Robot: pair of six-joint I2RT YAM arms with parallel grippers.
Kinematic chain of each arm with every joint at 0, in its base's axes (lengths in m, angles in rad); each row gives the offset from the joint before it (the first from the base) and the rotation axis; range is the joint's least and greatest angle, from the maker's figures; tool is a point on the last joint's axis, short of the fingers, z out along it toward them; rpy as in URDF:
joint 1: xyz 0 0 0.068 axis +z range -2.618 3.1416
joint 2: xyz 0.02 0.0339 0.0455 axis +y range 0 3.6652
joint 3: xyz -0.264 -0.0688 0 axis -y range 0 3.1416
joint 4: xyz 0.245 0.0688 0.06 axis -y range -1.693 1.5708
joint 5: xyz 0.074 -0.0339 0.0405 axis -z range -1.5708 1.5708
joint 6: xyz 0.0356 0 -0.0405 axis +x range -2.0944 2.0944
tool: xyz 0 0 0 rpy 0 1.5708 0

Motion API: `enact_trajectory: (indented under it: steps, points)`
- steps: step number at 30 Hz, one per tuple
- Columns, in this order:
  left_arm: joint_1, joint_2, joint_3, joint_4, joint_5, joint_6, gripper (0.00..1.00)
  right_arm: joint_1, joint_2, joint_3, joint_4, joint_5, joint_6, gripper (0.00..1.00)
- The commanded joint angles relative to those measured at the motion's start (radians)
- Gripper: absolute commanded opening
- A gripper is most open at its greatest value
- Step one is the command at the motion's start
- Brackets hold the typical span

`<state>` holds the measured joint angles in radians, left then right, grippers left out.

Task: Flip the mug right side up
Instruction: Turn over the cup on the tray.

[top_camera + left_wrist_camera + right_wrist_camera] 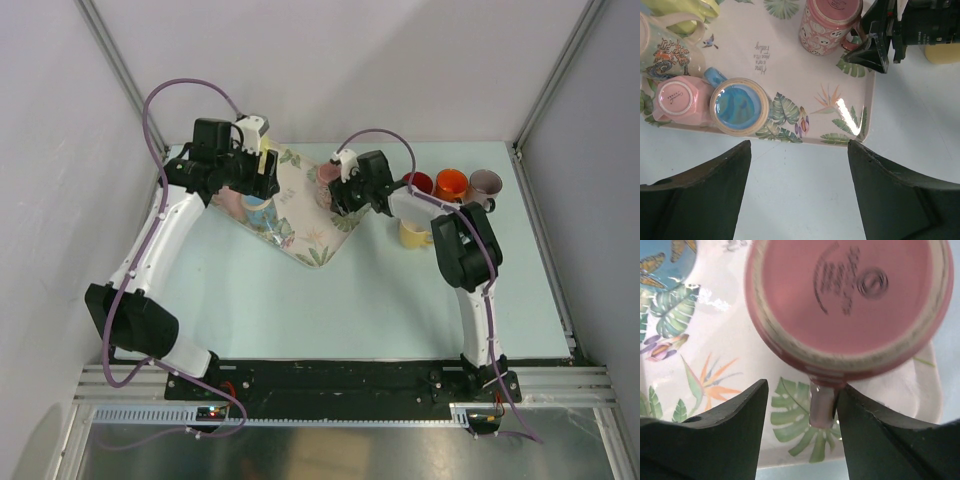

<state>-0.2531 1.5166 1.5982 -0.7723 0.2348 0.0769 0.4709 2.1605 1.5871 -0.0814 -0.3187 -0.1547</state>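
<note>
A pink patterned mug (850, 295) stands upside down on the floral tray (715, 365), base up, at the tray's right end (328, 175). It also shows in the left wrist view (831, 22). My right gripper (802, 405) is open low down beside it, with the mug's handle (821, 402) between the fingers, close against the right finger (875, 430). In the top view the right gripper (350, 195) sits at the tray's right corner. My left gripper (799, 160) is open and empty high over the tray by the blue mug, at the tray's left end (262, 175).
On the tray (790, 65) stand a blue mug (738, 106), a small pink mug base up (676, 98), a patterned white mug (662, 50) and a yellow-green mug (685, 10). Red (418, 182), orange (451, 184), grey (485, 184) and yellow (413, 234) mugs stand on the table to the right.
</note>
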Motion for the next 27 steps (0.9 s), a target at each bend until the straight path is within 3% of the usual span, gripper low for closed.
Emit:
enact_trajectory:
  steps: [1, 8, 27]
  points:
    - [-0.006, -0.014, 0.008, 0.017, 0.004, -0.008, 0.82, 0.007, 0.025, 0.095, 0.0, -0.034, -0.062, 0.59]
    - [-0.006, -0.017, 0.007, 0.017, -0.002, -0.004, 0.82, 0.011, 0.034, 0.111, -0.019, 0.008, -0.066, 0.45]
    - [-0.007, -0.047, -0.014, 0.03, 0.026, -0.012, 0.83, 0.026, 0.044, 0.12, -0.137, 0.065, -0.099, 0.46]
